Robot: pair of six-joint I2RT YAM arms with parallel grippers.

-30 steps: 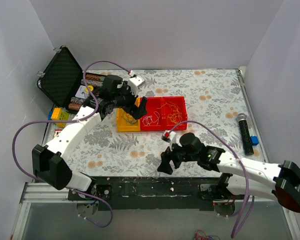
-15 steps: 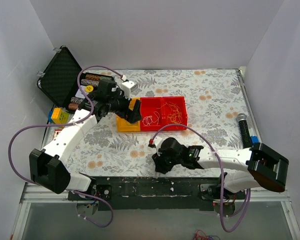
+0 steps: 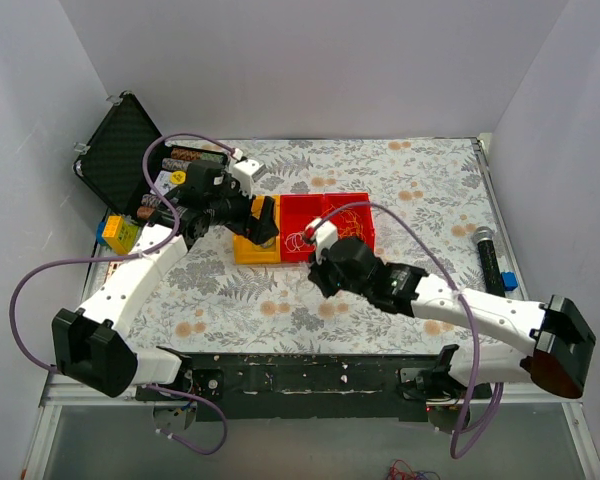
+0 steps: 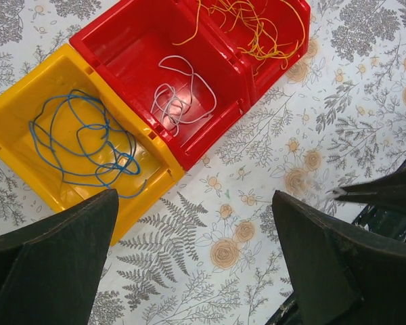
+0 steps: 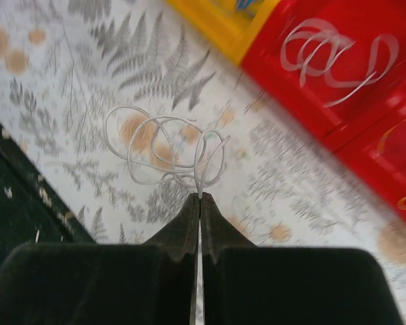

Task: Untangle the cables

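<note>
My right gripper (image 5: 199, 196) is shut on a thin white cable (image 5: 155, 145) whose loops hang from the fingertips over the flowered tablecloth, just in front of the bins. Seen from above, the right gripper (image 3: 317, 275) is near the red bins. The left gripper (image 4: 196, 203) stands wide open with nothing in it, above the cloth beside the yellow bin (image 4: 27, 101). A blue cable (image 4: 81, 139) lies in that yellow bin. Another white cable (image 4: 179, 95) lies in the middle red bin (image 4: 122, 47), and tan-yellow cables (image 4: 257, 27) in the far red bin (image 4: 299, 27).
An open black case (image 3: 120, 150) with spools stands at the back left, coloured blocks (image 3: 115, 232) in front of it. A black cylinder (image 3: 492, 265) and a small blue block (image 3: 509, 282) lie at the right. The dark rail (image 3: 310, 375) marks the table's near edge.
My right gripper has shut on the white cable near the front edge and carried it away from the edge toward the bins. The left arm drew back slightly to the left, still open.
</note>
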